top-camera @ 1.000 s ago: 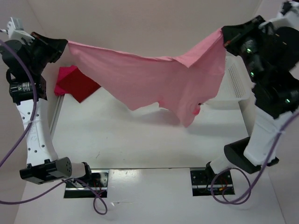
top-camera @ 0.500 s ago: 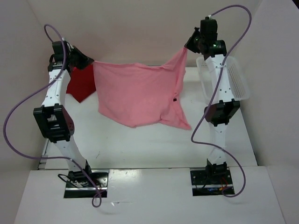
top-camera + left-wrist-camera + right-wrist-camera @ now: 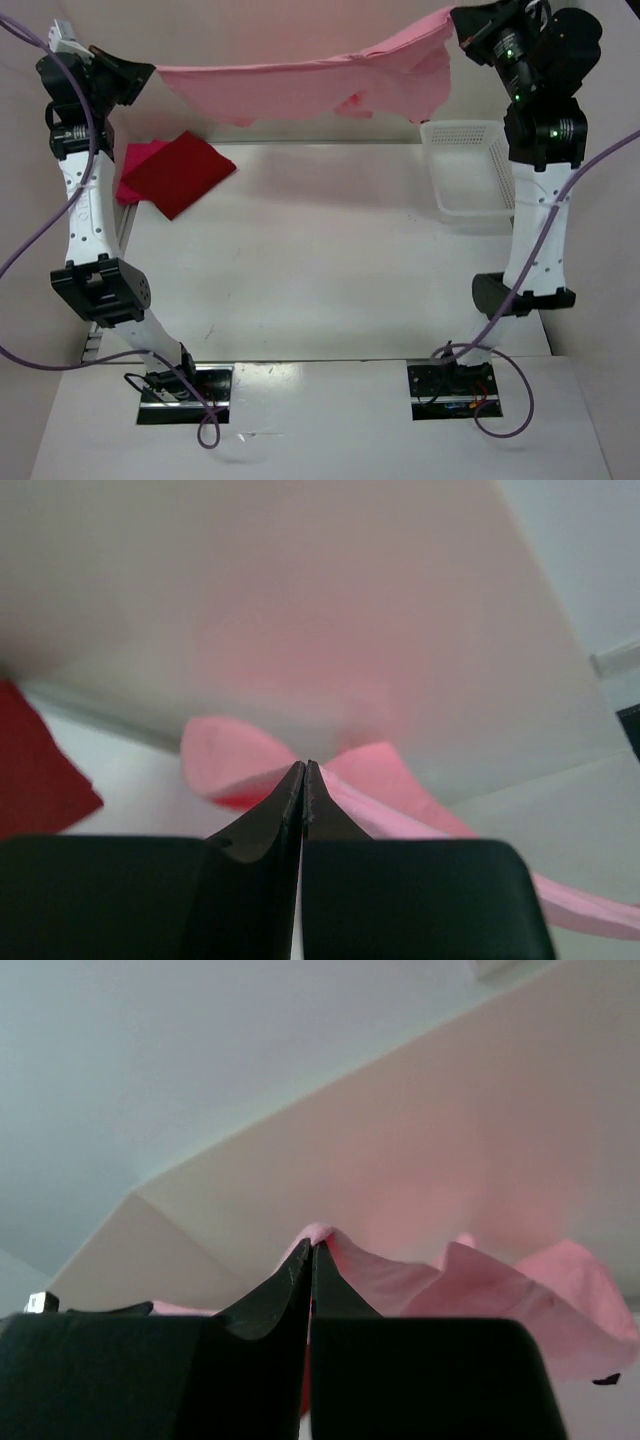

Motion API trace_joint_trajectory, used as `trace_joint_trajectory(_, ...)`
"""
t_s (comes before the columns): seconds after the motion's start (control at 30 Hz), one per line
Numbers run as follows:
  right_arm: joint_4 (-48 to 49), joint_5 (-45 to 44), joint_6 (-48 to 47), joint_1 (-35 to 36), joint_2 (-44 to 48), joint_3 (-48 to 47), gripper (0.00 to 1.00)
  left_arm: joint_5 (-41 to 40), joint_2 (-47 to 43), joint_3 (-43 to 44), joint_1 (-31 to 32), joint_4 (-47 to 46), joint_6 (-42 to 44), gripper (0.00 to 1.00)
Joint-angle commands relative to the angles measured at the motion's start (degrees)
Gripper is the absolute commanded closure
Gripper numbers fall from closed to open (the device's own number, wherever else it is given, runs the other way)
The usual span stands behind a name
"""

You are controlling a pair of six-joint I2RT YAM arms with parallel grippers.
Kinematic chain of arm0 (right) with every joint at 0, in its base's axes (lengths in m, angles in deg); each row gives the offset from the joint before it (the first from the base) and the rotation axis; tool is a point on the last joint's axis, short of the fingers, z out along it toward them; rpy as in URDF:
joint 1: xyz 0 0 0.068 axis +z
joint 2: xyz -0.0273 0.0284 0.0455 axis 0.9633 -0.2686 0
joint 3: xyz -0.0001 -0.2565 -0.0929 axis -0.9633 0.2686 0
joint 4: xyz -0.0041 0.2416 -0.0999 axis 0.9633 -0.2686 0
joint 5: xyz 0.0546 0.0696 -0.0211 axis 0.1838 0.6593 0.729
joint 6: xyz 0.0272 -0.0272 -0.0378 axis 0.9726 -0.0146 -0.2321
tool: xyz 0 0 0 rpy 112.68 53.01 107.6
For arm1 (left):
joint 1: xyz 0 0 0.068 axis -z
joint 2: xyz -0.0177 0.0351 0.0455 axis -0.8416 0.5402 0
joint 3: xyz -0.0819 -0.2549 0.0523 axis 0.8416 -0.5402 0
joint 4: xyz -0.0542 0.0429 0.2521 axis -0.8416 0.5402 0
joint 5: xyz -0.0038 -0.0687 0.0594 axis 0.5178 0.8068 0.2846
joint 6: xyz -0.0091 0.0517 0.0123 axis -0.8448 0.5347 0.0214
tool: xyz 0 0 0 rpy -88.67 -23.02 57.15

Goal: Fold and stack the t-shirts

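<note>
1. You have three t-shirts in view: one light salmon-pink cloth t-shirt (image 3: 300, 85), one dark red cloth t-shirt (image 3: 180, 172) and one bright magenta-pink cloth t-shirt (image 3: 133, 160).
2. The light salmon-pink cloth t-shirt hangs above the white table (image 3: 320, 270) at its far side. It is stretched as a sagging band between your two grippers.
3. Your left gripper (image 3: 150, 72) holds the left end of that band. In the left wrist view its two dark fingers meet at the tips, jaws pressed together, with pink cloth spilling out on either side.
4. Your right gripper (image 3: 455, 20) holds the right end, raised slightly higher. The right wrist view shows its jaws likewise clamped, with pink folds bunched just past the tips.
5. The dark red cloth t-shirt lies folded flat in a rough square at the table's far left. It rests on the bright magenta-pink cloth t-shirt, of which only a strip shows along the left edge.
6. One white plastic mesh basket (image 3: 462, 130) stands at the far right, just beside your right arm and well apart from the folded pair.
</note>
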Motion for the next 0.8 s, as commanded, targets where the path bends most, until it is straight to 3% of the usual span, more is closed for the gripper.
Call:
trace_joint_trajectory(0.0, 0.3, 1.4, -3.0, -0.2, 2.0, 18.3, 1.0, 0.7, -4.3, -10.1, 0.4, -2.9, 2.1, 1.0)
trace_joint_trajectory(0.17, 5.3, -1.8, -6.1, -1.4, 15.8, 56.5, 1.0, 0.7, -11.5, -30.3, 0.4, -8.6, 3.9, 1.0)
trace_joint_trajectory(0.23, 5.3, -1.1, -7.4, -2.4, 18.9, 65.5, 1.0, 1.3, -14.9, -40.7, 0.4, -11.4, 4.4, 1.0)
trace_joint_trajectory(0.33, 6.1, -1.1, -8.1, -2.4, 24.6, 83.7, 1.0, 0.1, -18.3, -48.8, 0.4, -11.4, 7.1, 1.0)
trace_joint_trajectory(0.5, 0.6, 1.6, -5.1, -2.4, 30.9, 96.4, 1.0, -1.6, -23.8, -63.6, 0.4, -7.5, 10.5, 1.0)
trace_joint_trajectory(0.77, -13.1, 5.4, 1.7, -2.4, 46.4, 103.0, 1.0, -3.9, -34.1, -72.2, -2.0, 7.3, 16.8, 1.0)
